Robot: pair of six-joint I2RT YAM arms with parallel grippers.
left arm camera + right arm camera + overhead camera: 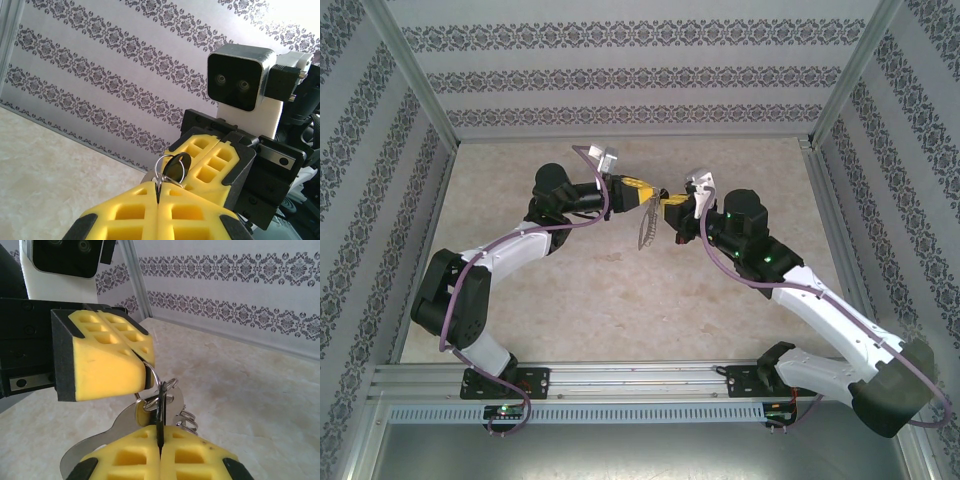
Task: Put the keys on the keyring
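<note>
The two arms are meeting tip to tip above the middle of the table (620,300), well apart from every edge. The left gripper (642,193) is reaching in from the left with its yellow fingers (130,215) pressed together, pinching the thin wire ring at the top of the keyring (645,228). The keyring's flat grey loop (107,437) and its fine chain are hanging freely below the tips, clear of the tabletop. The right gripper (667,204) is coming in from the right, likewise clamped tight, gripping a thin dark piece that appears to be the key (159,415). In the left wrist view the key's black rounded head (176,167) is sitting inside the wire ring, just beside the right gripper's tips (202,157). Bare marbled surface is lying open all around, to the patterned walls (620,80) far, left and right, and to the metal rail (620,375) along the near edge.
</note>
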